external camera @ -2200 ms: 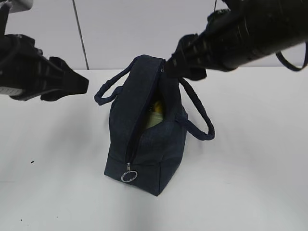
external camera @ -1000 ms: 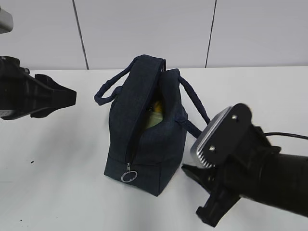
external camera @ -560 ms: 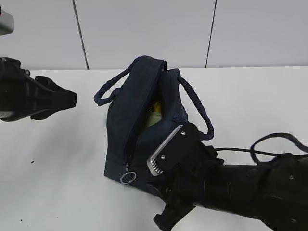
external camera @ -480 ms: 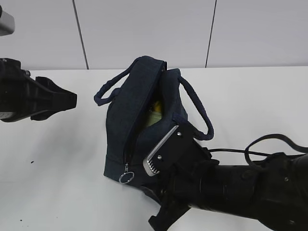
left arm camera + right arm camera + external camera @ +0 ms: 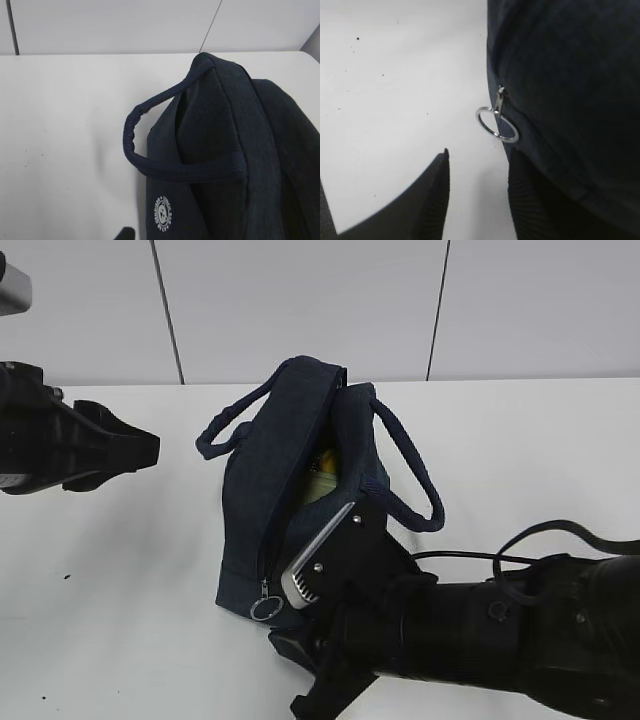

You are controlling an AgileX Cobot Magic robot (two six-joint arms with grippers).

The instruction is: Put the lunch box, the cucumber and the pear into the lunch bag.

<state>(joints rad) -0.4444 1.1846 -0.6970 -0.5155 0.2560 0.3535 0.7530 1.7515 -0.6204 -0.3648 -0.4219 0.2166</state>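
The dark navy lunch bag (image 5: 290,490) stands mid-table with its zipper open down the front. Through the gap show the yellow pear (image 5: 324,460) and the pale green lid of the lunch box (image 5: 318,486). The cucumber is hidden. The metal ring pull (image 5: 264,608) hangs at the zipper's lower end. My right gripper (image 5: 296,668) is low at the bag's front, open and empty. In the right wrist view the ring pull (image 5: 496,125) is just ahead of the right gripper (image 5: 477,157), and one finger (image 5: 532,200) lies against the bag (image 5: 570,90). My left gripper (image 5: 140,448) hovers left of the bag, open and empty.
The bag's two loop handles (image 5: 225,425) stick out to the left and right. The left wrist view shows the left handle (image 5: 150,162) and a round white logo (image 5: 163,213). The right arm's cable (image 5: 470,558) loops in the air above the arm.
My right arm has come down from above the bag to its front and slid left toward the ring pull. The bag has stayed in place. The left arm has barely moved.
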